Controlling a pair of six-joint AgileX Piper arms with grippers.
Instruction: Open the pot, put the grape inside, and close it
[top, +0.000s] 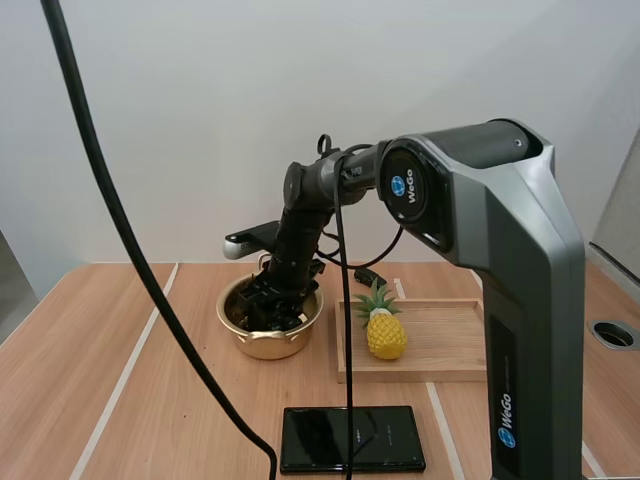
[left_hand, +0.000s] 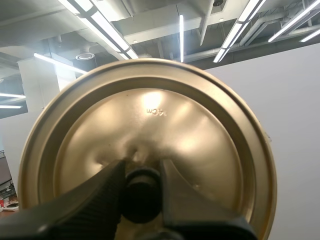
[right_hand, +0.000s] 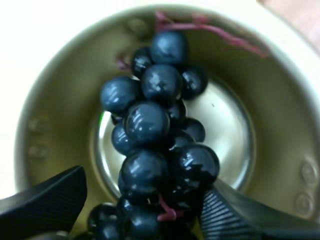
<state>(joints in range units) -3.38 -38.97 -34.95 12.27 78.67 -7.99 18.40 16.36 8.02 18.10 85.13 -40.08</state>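
One round pot (top: 268, 347) of polished gold-coloured metal stood uncovered on the wooden table (top: 100, 380). Its wall (right_hand: 50, 100) was smooth, with small rivet bumps, and curved down to a flat, shiny floor. Inside it was the single bunch of grapes (right_hand: 155, 145): glossy, dark blue-black balls, a dozen or so showing, on a thin reddish stem. The bunch's long axis ran from the right gripper (right_hand: 142, 200) toward the pot's far wall, with the stem end pointing away from the gripper and lying against that wall.

The right gripper (top: 270, 305) reached down into the pot. Its two black fingers were spread wide, and the near end of the bunch lay between them, not yet pinched, with the ribbed face of one beside the grapes.

The left gripper (left_hand: 141, 185) had closed narrowly on the one round black knob (left_hand: 141, 197) of the single lid (left_hand: 150, 115). The lid was a gold disc with a raised rim, and its broad face was turned to the wrist camera. Where it was relative to the pot could not be told.

Just to the right of the pot lay one shallow rectangular wooden tray (top: 440, 340), and on it stood one yellow pineapple (top: 385, 330), upright with its green crown up. In front of the pot, a little to its right, lay one flat glossy black slab (top: 350, 438).
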